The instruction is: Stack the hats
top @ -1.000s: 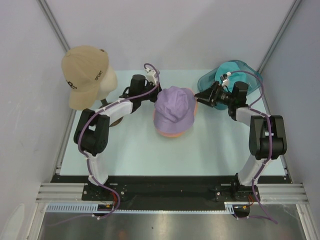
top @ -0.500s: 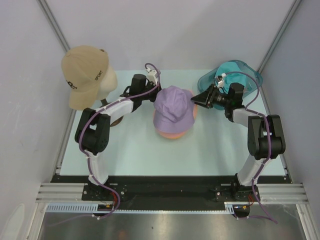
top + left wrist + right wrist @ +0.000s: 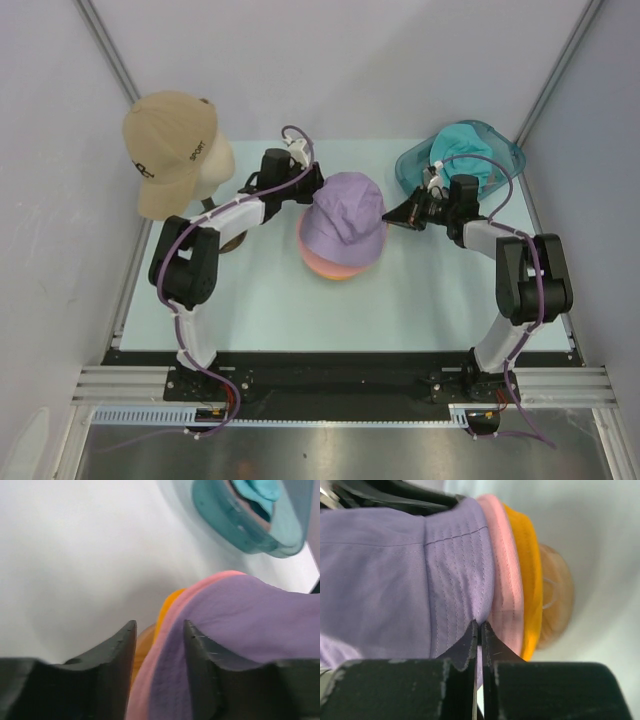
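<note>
A lilac hat [image 3: 343, 215] sits on top of a pink hat [image 3: 506, 580] and a yellow-orange hat [image 3: 527, 570] in the middle of the table. My left gripper [image 3: 305, 190] is at the stack's back left edge, open, its fingers [image 3: 117, 655] astride the pink and lilac brims [image 3: 165, 680]. My right gripper [image 3: 391, 215] is on the stack's right side, shut on the edge of the lilac hat's brim [image 3: 470, 580]. A teal hat [image 3: 462, 138] lies in a clear teal tub [image 3: 410, 165] at the back right.
A tan cap [image 3: 165, 140] sits on a cream mannequin head [image 3: 218, 160] at the back left. A round wooden piece [image 3: 555, 595] shows under the yellow-orange hat. The tub [image 3: 225, 515] stands just behind the right arm. Grey walls close in both sides.
My right gripper moved left to the stack and shut on the lilac brim. My left gripper opened. The lilac hat shifted slightly left and toward the front.
</note>
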You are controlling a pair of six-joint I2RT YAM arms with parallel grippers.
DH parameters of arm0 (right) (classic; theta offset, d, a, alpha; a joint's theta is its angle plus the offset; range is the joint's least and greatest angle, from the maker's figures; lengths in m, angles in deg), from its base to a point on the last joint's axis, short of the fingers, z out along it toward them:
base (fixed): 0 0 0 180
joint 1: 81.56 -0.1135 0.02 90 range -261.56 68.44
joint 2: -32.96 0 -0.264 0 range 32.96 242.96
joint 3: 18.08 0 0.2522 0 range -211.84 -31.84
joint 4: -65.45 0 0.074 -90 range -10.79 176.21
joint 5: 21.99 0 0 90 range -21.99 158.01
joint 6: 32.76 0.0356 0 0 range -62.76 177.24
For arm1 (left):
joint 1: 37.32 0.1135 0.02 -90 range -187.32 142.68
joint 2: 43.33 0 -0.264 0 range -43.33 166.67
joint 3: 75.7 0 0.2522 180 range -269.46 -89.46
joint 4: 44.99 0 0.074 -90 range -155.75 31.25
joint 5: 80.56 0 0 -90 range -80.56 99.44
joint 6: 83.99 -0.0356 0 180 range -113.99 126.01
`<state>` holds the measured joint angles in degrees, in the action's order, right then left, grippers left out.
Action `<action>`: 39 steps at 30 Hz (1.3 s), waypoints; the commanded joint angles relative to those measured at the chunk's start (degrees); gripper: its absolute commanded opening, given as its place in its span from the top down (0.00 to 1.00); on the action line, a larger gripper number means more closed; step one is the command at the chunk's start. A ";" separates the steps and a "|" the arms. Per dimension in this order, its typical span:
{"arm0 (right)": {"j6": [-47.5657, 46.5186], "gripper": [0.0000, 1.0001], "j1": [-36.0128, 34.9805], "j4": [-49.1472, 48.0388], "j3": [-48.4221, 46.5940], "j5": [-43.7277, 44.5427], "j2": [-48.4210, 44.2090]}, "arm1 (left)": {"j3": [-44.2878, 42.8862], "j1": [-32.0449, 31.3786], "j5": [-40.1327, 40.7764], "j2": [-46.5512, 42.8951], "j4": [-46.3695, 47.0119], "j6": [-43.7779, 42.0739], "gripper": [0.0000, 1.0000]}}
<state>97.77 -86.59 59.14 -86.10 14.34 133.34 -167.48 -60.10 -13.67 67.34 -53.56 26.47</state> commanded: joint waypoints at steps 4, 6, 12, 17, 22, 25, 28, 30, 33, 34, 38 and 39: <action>-11.70 1.00 -0.76 14.54 -1.46 5.94 -4.40 | 2.43 1.43 8.15 -11.96 -4.22 4.83 0.25; -12.06 1.00 -1.11 14.54 -1.64 6.29 -4.93 | 3.39 1.43 11.76 -14.94 -7.88 5.98 0.17; -11.53 1.00 -2.96 14.19 -1.90 7.53 -5.37 | 8.67 1.52 20.73 -26.73 -14.23 11.96 0.10; -11.62 1.00 -4.89 14.63 -1.90 8.58 -5.72 | 17.53 1.43 19.08 -37.34 -13.73 19.86 0.16; -11.62 1.00 -6.39 15.24 -1.81 10.07 -6.68 | 28.51 0.47 11.07 -43.42 -7.65 30.39 0.24; -11.79 1.00 -6.91 15.59 -1.90 10.43 -7.30 | 32.47 -0.50 10.98 -47.03 -5.55 33.75 0.23; -11.97 1.00 -7.44 16.12 -1.82 10.78 -7.83 | 34.07 -0.86 9.94 -47.66 -2.82 35.51 0.22; -12.23 1.00 -7.79 16.56 -1.81 11.13 -8.27 | 34.51 -1.03 8.97 -47.13 -0.89 37.00 0.22; -12.50 1.00 -8.23 17.17 -1.64 11.74 -9.06 | 35.92 -1.91 7.82 -46.34 2.72 38.33 0.28; -12.58 1.00 -8.32 17.35 -1.64 11.92 -9.23 | 35.74 -2.17 7.47 -45.47 3.15 38.42 0.30; -13.37 1.00 -8.59 18.75 -1.46 12.89 -10.29 | 36.44 -2.53 6.85 -44.75 5.53 39.55 0.45; -13.29 1.00 -8.67 18.93 -1.38 13.06 -10.73 | 36.79 -2.53 7.03 -44.75 5.62 39.73 0.53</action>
<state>85.80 -94.27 77.52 -86.49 27.39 125.99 -131.68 -62.22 -5.02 22.40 -53.23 63.61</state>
